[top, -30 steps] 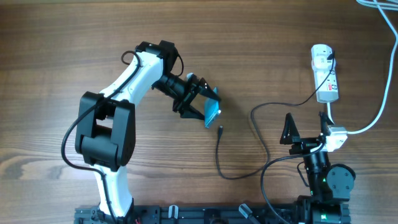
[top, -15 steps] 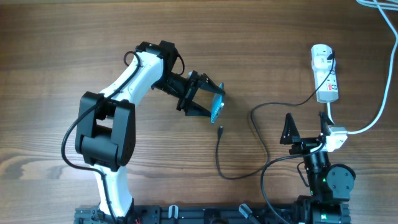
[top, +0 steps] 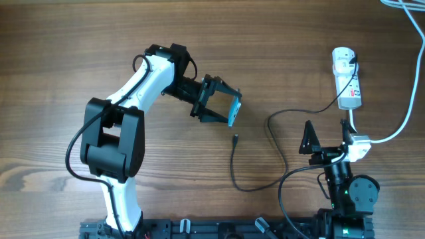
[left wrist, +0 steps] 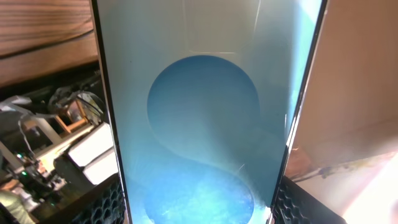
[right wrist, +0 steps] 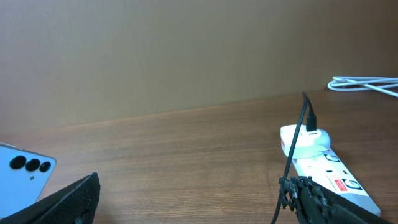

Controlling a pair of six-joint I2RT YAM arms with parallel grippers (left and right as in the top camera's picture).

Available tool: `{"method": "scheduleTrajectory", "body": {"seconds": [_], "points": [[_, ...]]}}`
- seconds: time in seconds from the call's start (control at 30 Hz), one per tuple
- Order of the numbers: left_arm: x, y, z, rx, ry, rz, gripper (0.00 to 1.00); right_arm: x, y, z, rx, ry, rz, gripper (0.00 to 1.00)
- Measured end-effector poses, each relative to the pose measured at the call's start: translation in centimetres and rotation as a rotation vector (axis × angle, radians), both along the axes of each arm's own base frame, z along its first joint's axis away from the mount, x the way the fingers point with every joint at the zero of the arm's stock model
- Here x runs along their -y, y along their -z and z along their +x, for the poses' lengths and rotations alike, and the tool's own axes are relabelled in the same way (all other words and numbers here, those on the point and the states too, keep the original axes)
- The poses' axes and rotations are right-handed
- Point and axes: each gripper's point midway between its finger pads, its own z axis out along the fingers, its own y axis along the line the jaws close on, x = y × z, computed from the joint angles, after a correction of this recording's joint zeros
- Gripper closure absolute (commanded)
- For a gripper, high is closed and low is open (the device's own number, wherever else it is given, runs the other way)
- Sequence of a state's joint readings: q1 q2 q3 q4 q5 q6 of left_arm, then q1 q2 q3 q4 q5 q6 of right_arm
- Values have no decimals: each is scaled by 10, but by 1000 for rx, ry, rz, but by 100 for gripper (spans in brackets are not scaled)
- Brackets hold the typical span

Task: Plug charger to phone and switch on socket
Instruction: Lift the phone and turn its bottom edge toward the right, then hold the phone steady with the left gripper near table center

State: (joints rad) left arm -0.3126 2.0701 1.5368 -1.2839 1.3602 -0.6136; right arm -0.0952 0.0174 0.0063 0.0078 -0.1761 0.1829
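Observation:
My left gripper [top: 228, 109] is shut on the phone [top: 233, 111] and holds it on edge above the table. In the left wrist view the teal-blue screen [left wrist: 205, 124] fills the frame between my two black fingers. The charger [top: 279, 156], a thin black cable, lies on the table with its small plug tip [top: 235, 139] just below the phone. It runs up to the socket [top: 347, 79], a white power strip at the right with a black plug in it. My right gripper [top: 325, 143] is open and empty near the front right. In its view the socket [right wrist: 317, 152] and the phone's back [right wrist: 22, 174] show.
A thicker white cable [top: 405, 113] runs down the right side from the table's top right corner. Its end shows in the right wrist view [right wrist: 364, 84]. The left arm's white body [top: 136, 86] reaches across the table's left half.
My left gripper has lifted the phone and moved it up and to the right, away from the plug tip, tilting it further on edge. The right arm has not moved.

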Motion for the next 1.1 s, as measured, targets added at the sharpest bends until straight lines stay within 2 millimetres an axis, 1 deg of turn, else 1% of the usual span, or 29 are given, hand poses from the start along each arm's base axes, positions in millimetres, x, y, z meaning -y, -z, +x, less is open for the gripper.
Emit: {"method": "scheduleTrajectory", "body": {"seconds": [0.03, 0.1, 0.43, 1.1], "points": [[0, 0, 0, -10, -3, 2, 69, 0, 0, 0, 0, 0, 0, 0], [0, -1, 0, -24, -7, 0, 70, 0, 0, 0, 0, 0, 0, 0], [3, -13, 1, -76, -27, -55, 69, 0, 0, 0, 0, 0, 0, 0], [3, -14, 2, -101, -33, -51, 70, 0, 0, 0, 0, 0, 0, 0]]}}
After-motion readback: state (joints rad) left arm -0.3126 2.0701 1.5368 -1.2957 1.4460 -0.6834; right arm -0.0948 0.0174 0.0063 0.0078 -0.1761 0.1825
